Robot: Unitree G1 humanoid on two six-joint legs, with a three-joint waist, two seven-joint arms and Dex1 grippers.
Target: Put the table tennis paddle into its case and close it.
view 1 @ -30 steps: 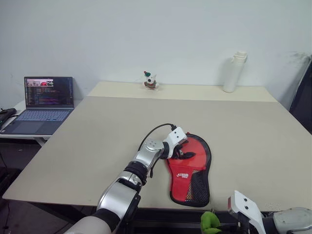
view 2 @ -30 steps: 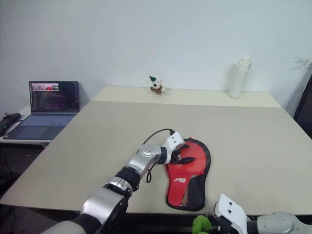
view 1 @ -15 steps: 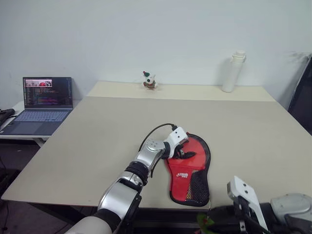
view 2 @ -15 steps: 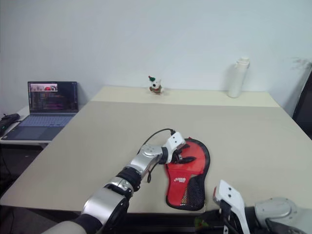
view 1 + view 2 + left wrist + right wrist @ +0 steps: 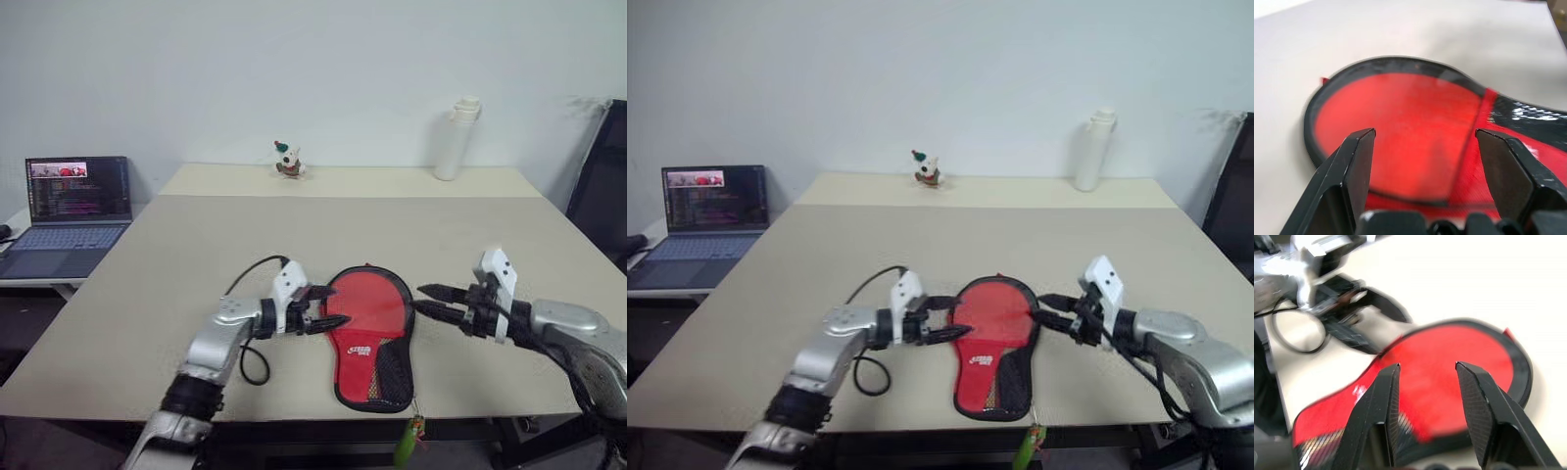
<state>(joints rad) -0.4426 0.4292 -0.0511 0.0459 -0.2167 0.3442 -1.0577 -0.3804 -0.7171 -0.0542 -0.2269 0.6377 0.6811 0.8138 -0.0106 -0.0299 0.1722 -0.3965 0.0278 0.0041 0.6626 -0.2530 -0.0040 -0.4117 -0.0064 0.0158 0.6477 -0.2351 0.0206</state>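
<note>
Since a second ago, your left gripper (image 5: 335,306) has pulled back off the case (image 5: 372,333) to its left edge, and your right gripper (image 5: 427,300) has come up from below the table (image 5: 196,255) edge to the case's right side.

Left to right, as you see it now:

- Laptop (image 5: 71,211): open, on a side desk off the table's left.
- Left gripper: jaws spread, empty, tips just beside the case's round end, pointing at it.
- Case: flat on the table near the front edge, red side up, round end away from you, mesh pocket toward you, a green charm (image 5: 406,446) hanging over the edge. It lies between the two grippers.
- Right gripper: jaws partly apart, empty, tips just beside the case's right rim.
- Figurine (image 5: 285,159) and white bottle (image 5: 455,139): far edge.
</note>
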